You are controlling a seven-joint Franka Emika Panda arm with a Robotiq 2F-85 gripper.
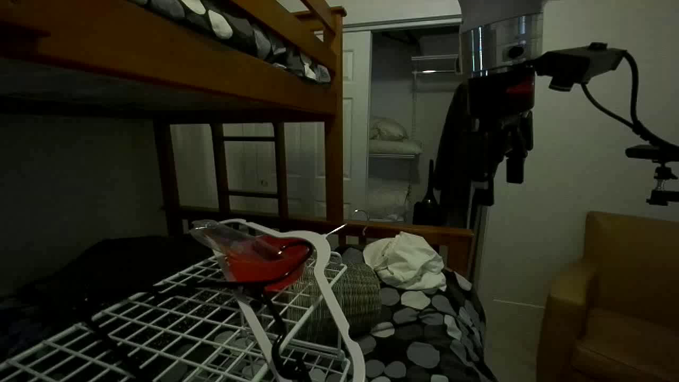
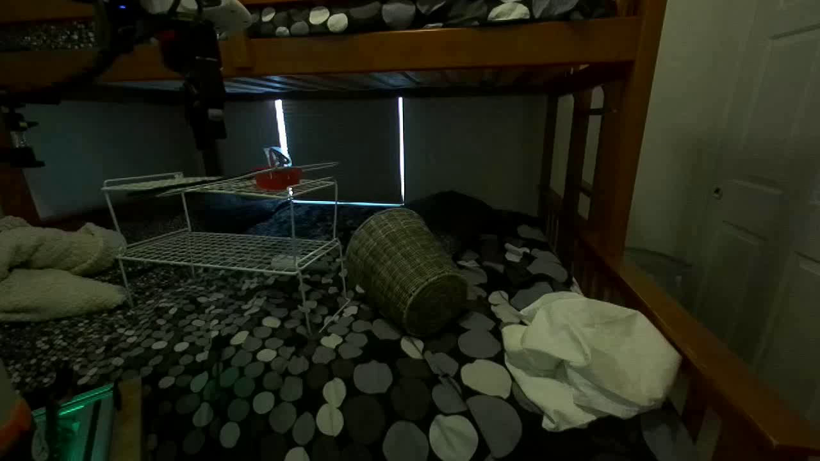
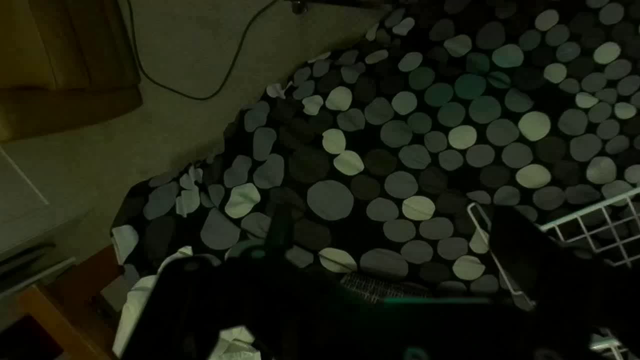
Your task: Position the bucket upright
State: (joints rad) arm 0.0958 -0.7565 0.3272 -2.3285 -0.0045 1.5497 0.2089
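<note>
The bucket is a woven basket [image 2: 407,269] lying on its side on the dotted bedspread. Its round base faces the camera in that exterior view and its mouth is turned away, hidden. In an exterior view the basket [image 1: 355,300] is partly covered by the wire rack and a hanger. In the wrist view only a strip of the basket [image 3: 375,286] shows beyond the dark gripper body. My gripper [image 1: 499,183] hangs high above the bed, pointing down and apart from the basket. It also shows in an exterior view [image 2: 208,131]. In the wrist view its fingers [image 3: 395,217] are wide apart with nothing between them.
A white wire rack [image 2: 218,250] stands beside the basket, with a red item [image 1: 265,260] and a white hanger [image 1: 339,307] on it. A crumpled white cloth [image 2: 589,358] lies by the bed's end rail. The upper bunk [image 2: 442,48] overhangs. An armchair [image 1: 599,297] stands beside the bed.
</note>
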